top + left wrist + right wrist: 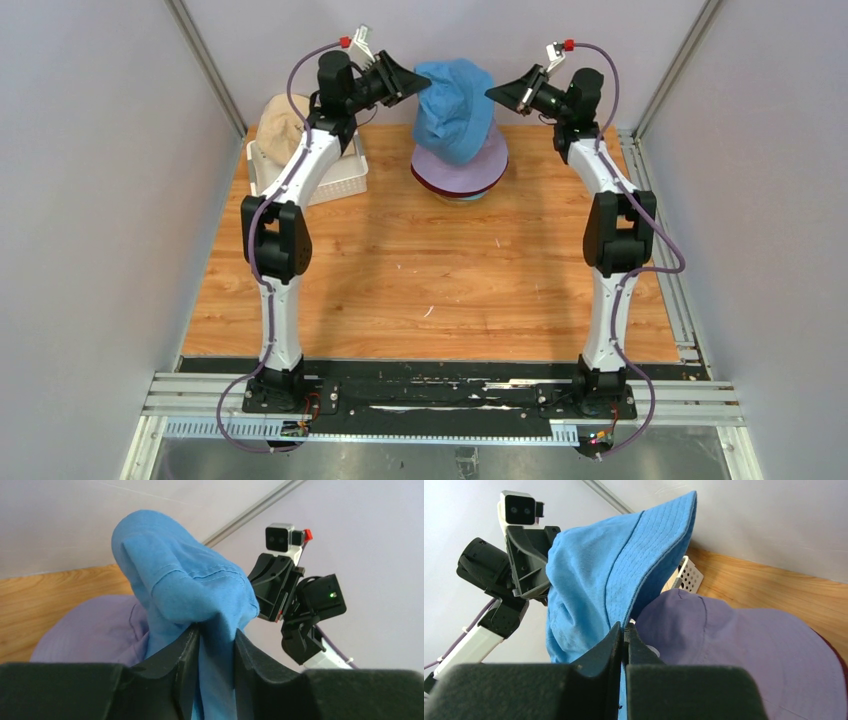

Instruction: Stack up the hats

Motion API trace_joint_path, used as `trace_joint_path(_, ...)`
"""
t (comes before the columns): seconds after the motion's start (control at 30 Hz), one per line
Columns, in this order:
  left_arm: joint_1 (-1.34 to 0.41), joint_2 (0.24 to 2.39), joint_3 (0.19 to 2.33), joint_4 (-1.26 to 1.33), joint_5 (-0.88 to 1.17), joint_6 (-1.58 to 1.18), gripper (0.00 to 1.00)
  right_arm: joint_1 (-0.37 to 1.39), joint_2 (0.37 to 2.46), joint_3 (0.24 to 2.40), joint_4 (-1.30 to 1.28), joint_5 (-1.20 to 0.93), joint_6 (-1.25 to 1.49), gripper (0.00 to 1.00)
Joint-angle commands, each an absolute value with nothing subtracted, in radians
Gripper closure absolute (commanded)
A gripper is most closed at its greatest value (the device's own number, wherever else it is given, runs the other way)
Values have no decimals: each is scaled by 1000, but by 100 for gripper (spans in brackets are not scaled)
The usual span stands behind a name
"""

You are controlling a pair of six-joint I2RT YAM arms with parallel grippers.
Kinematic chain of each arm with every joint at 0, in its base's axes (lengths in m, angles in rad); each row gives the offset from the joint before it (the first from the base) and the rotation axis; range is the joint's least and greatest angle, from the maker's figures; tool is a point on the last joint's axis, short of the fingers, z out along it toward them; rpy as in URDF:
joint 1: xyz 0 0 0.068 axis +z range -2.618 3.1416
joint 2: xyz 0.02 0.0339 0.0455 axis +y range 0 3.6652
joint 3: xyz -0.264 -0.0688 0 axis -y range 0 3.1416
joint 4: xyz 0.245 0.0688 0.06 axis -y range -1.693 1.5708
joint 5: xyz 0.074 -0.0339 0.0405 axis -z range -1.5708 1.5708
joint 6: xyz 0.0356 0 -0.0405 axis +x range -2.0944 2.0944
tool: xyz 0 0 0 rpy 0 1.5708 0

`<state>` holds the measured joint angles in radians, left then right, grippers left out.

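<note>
Now | your left fingers (175, 670): parted, blue hat (190, 590) cloth between them | your right fingers (599, 652): clenched on its brim (over the lavender hat (744, 645)).

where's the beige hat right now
In the top view the beige hat sits in the white basket at the far left of the table, partly hidden behind the left arm.

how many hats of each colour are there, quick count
blue hat: 1
lavender hat: 1
dark red hat: 1 (only the brim edge shows)
teal hat: 1 (a thin edge at the bottom of the pile)
beige hat: 1 (in the white basket)
total: 5 hats
</note>
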<state>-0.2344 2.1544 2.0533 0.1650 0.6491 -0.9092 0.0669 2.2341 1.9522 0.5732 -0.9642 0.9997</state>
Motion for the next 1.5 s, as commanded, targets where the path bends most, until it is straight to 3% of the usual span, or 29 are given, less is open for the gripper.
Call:
trace_joint_path(0.0,-254,2177,2132,119,631,-862,55,25,2169,1927,635,-970,991,99)
trace_joint_path(0.23,-259,2158,2168,-68,549,-725,34,-3,2167,1891,653,-975,994,99)
trace_joint_path(0.93,-221,1970,1911,-111,372,-609,31,-89,2158,1765,672,-977,992,99)
trace_joint_path(1.47,-230,1972,1795,82,480,-722,31,-79,2191,1797,721,-988,1052,99)
